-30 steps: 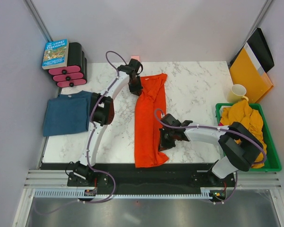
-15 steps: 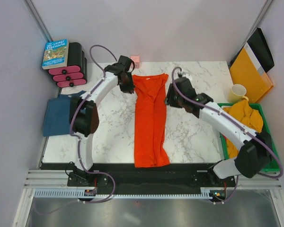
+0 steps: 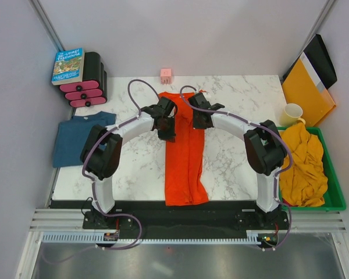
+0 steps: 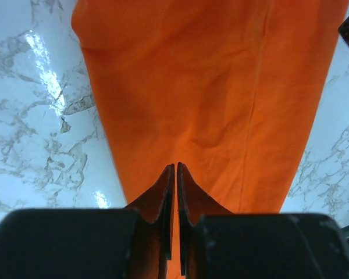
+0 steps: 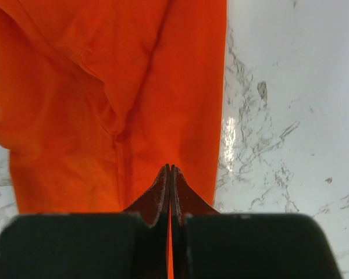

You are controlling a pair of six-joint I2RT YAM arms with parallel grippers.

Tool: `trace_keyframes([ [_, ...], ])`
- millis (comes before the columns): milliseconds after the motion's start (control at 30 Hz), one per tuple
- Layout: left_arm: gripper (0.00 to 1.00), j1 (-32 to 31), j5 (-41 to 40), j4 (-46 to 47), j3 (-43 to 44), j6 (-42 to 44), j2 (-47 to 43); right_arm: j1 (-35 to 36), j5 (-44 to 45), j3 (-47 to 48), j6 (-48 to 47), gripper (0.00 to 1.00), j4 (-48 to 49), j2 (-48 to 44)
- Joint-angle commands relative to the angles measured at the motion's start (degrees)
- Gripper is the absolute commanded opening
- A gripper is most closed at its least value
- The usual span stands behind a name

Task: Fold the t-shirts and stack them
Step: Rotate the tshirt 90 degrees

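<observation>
Filling green bin point(image 3: 336, 200), yellow shirt point(image 3: 302, 168), orange shirt point(image 3: 185, 168) loose

Left pincer point(image 3: 168, 133) and right pincer point(image 3: 199, 124) are near the orange-red t-shirt's point(image 3: 184, 168) top corners, closing inward together.

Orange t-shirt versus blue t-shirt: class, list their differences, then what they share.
Shape: the orange t-shirt is a long narrow strip; the blue t-shirt is a squarish fold. Place: orange mid-table, blue at the left edge. Handling: the left tool and right tool are over the orange one; neither reaches the blue. Shared: both lie flat on the table.
</observation>
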Motion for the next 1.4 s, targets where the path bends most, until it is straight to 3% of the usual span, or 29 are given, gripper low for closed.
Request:
trace_keyframes([
  [0, 0.1, -1.28, 1.8, 4.91, 0.7, 0.36, 2.49, 0.22, -1.0, -3.27, 2.47, 0.0, 2.12, -0.42],
  [267, 0.1, -1.37, 0.04, 3.33, 4.3, -0.44, 9.88, 0.14, -2.41, -2.5, 2.65, 0.0, 2.57, 5.81],
  [567, 0.1, 1.71, 0.83, -2.29, 16.17, 0.79, 19.28, -1.97, -3.9, 4.8, 3.26, 0.0, 1.07, 12.67],
  [833, 0.1, 4.79, 0.4, -4.41, 20.05, 1.32, 18.95, -3.82, -4.44, 7.36, 2.56, 0.0, 0.8, 12.87],
  [967, 0.12, 4.79, -1.45, -4.32, 14.79, 0.97, 11.75, -3.82, -2.68, 4.28, 2.82, 0.3, 3.88, 4.01],
  [1100, 0.18, 4.7, -2.94, -4.06, 9.94, 0.97, 4.36, -3.73, -2.41, 2.88, 2.03, 0.5, 3.89, -1.55],
  [1267, 0.2, 4.35, -1.9, -1.52, 3.54, 0.63, -2.59, -3.82, -1.0, 2.6, 0.19, 0.54, 4.5, -3.5],
  [1367, 0.16, 3.73, 2.49, 1.65, -1.83, -2.18, -5.23, -3.82, -4.42, 9.18, -1.74, 0.45, 4.42, 1.85],
])
